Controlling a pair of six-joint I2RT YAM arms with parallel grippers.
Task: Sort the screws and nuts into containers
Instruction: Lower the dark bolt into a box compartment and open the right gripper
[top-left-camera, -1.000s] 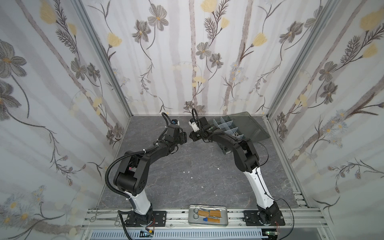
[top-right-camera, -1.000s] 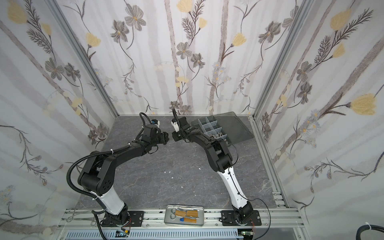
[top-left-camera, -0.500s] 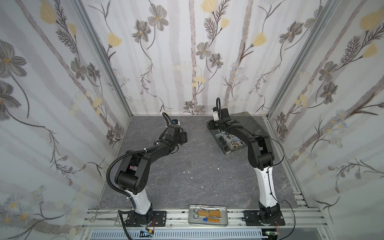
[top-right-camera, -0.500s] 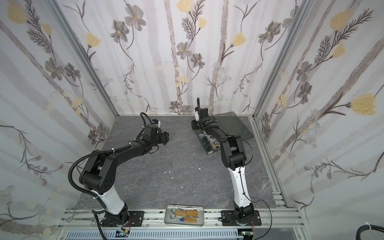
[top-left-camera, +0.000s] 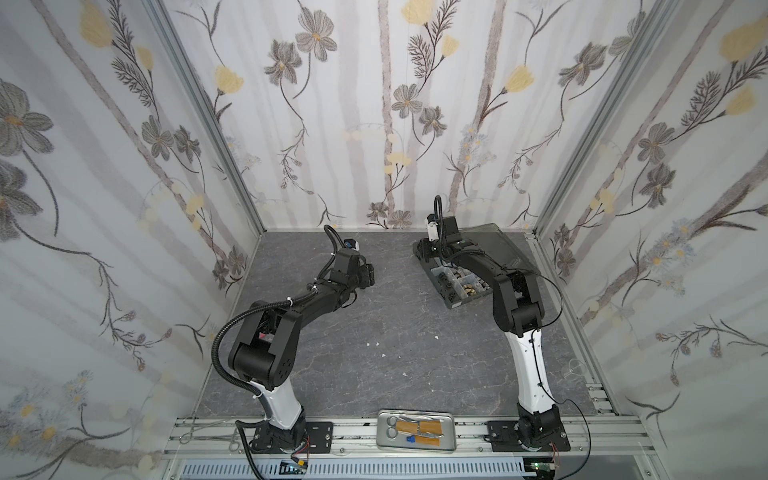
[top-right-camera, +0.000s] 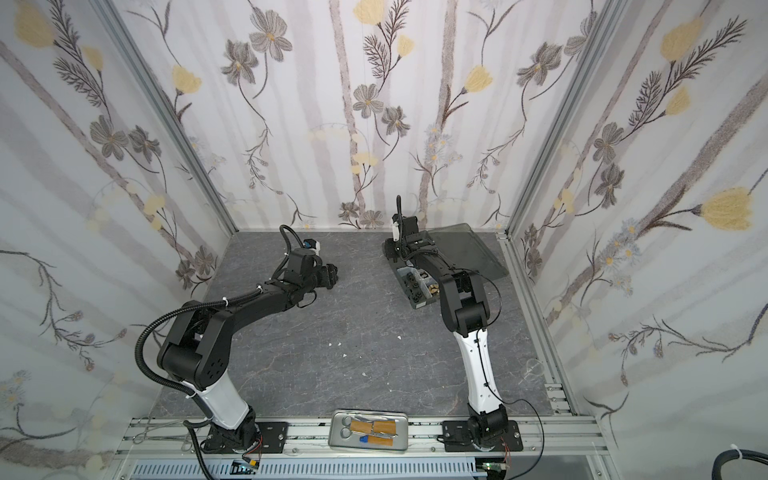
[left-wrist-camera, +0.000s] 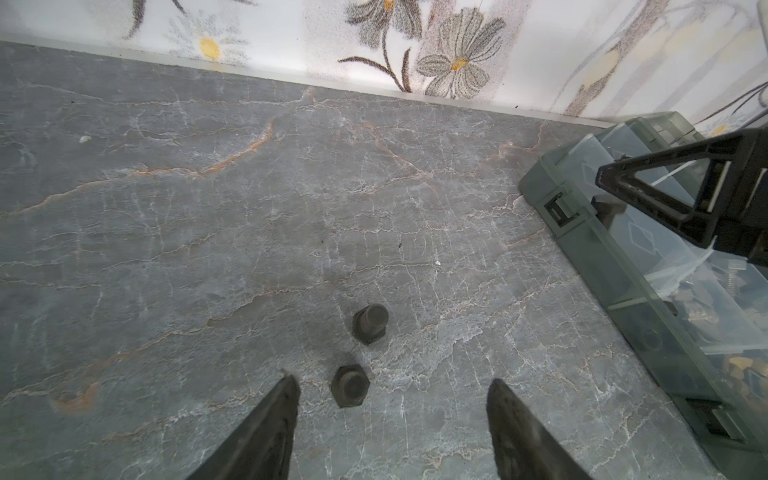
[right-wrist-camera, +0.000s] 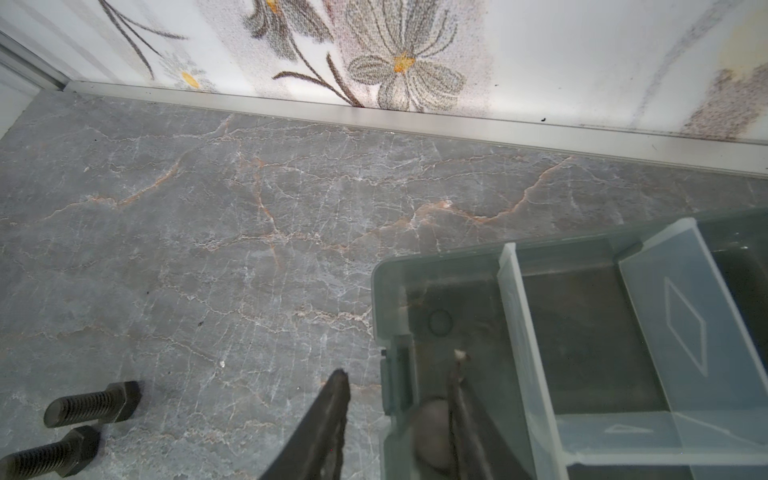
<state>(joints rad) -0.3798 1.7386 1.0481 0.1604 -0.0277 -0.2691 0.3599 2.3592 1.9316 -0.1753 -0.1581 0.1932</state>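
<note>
Two black hex screws (left-wrist-camera: 370, 323) (left-wrist-camera: 350, 385) lie on the grey floor just ahead of my left gripper (left-wrist-camera: 392, 388), which is open and empty (top-left-camera: 368, 274). The right wrist view shows the same pair (right-wrist-camera: 93, 403) (right-wrist-camera: 50, 453). My right gripper (right-wrist-camera: 397, 368) hangs over the far corner of the organizer box (top-left-camera: 453, 303), jaws apart, one finger outside its wall (right-wrist-camera: 440, 257) and one inside a cell. A blurred grey round piece (right-wrist-camera: 432, 428) sits loose beside the inner finger. Several screws and nuts (top-left-camera: 465, 284) fill nearer cells.
The box's smoky lid (top-left-camera: 494, 245) lies open toward the right wall. The back wall stands close behind both grippers. White specks (top-left-camera: 376, 344) dot the middle floor. A silver tray with scissors (top-left-camera: 415, 432) rests on the front rail.
My right arm swung from the middle rear, near the left gripper, over to the box corner, and its jaws parted. The left gripper has hardly moved.
</note>
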